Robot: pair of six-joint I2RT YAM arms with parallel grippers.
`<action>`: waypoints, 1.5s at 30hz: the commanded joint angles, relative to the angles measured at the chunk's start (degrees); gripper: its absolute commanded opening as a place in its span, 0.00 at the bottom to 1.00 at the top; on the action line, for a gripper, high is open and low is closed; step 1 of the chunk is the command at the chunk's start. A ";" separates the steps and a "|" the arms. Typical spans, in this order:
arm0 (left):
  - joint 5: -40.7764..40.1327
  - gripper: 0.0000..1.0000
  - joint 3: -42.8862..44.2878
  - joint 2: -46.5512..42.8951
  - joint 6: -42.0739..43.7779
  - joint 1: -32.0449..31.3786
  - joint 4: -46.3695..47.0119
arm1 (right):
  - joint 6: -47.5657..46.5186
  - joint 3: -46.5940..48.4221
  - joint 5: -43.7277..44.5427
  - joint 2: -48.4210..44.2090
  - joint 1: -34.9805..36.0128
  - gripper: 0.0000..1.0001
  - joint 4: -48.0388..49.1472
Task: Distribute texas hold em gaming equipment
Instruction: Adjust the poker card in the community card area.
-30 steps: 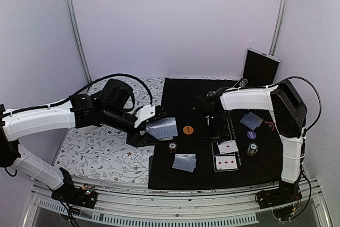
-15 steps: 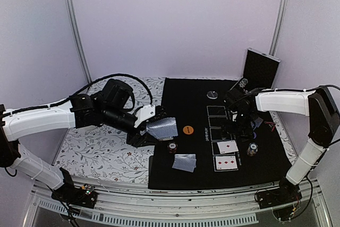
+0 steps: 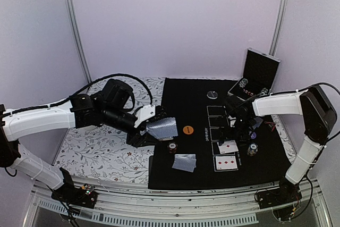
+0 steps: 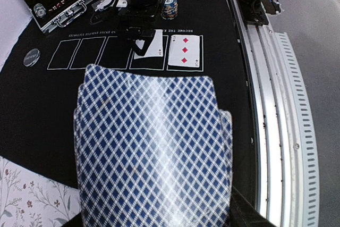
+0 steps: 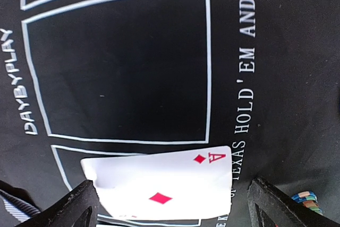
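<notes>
The left gripper [image 3: 150, 125] clamps a fanned stack of blue-and-white diamond-backed cards [image 4: 151, 147]. The right gripper [image 5: 172, 203] hangs spread over a face-up ace of diamonds [image 5: 159, 187] on the black mat [image 5: 117, 62], with the three of diamonds [image 3: 226, 163] at its 6 o'clock.

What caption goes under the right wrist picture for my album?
Ace of diamonds face up on the black Hold'em mat, between the open fingers of the right gripper.

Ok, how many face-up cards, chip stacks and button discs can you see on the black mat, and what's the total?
Face-up cards: 2, ace of diamonds and three of diamonds.
Chip stacks: 2, left chip stack and right chip stack.
Button discs in clear view: 2, orange disc and silver disc.
Total: 6.
</notes>
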 commanded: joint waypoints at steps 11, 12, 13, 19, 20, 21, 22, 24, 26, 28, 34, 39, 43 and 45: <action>0.99 0.58 0.02 -0.84 0.63 -0.56 0.60 | 2.80 2.94 0.52 4.28 5.54 0.91 -3.07; 0.98 0.58 0.05 -0.85 0.56 -0.59 0.63 | 3.58 3.02 0.58 4.28 5.81 0.90 -3.29; 0.96 0.58 0.00 -0.88 0.55 -0.53 0.65 | 4.06 3.22 0.69 4.21 6.02 0.90 -3.51; 1.06 0.58 0.02 -0.91 0.57 -0.54 0.65 | 6.70 4.52 2.16 4.21 6.96 0.89 -5.29; 1.04 0.58 0.02 -0.90 0.60 -0.53 0.65 | 6.73 4.78 2.16 4.27 7.15 0.88 -5.36; 1.04 0.58 0.00 -0.92 0.57 -0.53 0.65 | 6.80 5.04 2.04 4.47 7.34 0.89 -5.31; 1.04 0.58 0.01 -0.95 0.55 -0.57 0.65 | 6.70 5.31 1.95 4.60 7.52 0.88 -5.22; 1.08 0.58 -0.01 -0.96 0.57 -0.58 0.65 | 6.60 5.67 1.82 4.83 7.80 0.88 -5.02; 1.04 0.58 -0.01 -0.93 0.55 -0.53 0.65 | 6.59 5.83 1.85 5.06 7.76 0.88 -4.93; 1.04 0.58 -0.01 -0.90 0.57 -0.53 0.64 | 6.63 5.84 1.94 5.26 7.77 0.88 -5.05; 1.09 0.58 -0.01 -1.00 0.58 -0.55 0.65 | 7.25 5.40 3.55 4.65 7.76 0.89 -6.48; 1.11 0.58 -0.01 -0.99 0.60 -0.60 0.65 | 6.88 7.68 5.73 3.34 7.78 0.93 -9.31; 1.08 0.58 -0.02 -0.99 0.64 -0.53 0.63 | 4.46 11.86 8.25 -0.93 9.82 1.00 -9.85; 1.13 0.58 -0.09 -1.04 0.73 -0.53 0.65 | 2.11 13.11 6.82 -5.80 11.67 0.99 -6.49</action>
